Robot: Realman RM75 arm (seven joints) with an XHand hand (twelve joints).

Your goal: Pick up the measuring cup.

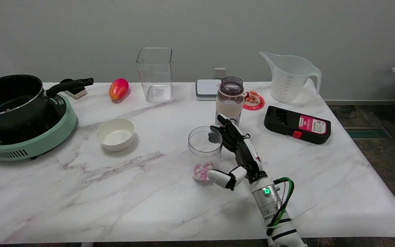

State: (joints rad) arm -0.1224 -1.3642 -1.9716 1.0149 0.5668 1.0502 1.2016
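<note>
The right hand (238, 152) brackets the clear cup (204, 144) at the middle of the surface (142, 195) — fingers (225, 132) spread at its rim, thumb near its base, gripping nothing. Close evenly around the wall — a lopsided squeeze may tip it.

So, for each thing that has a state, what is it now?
Small clear cup: upright, open, candies at bottom.
Right hand: open around that cup, not gripping.
Measuring cup: upright, empty, untouched.
Bottle: upright, lid off.
Square container: open, empty.
Bowl: empty.
</note>
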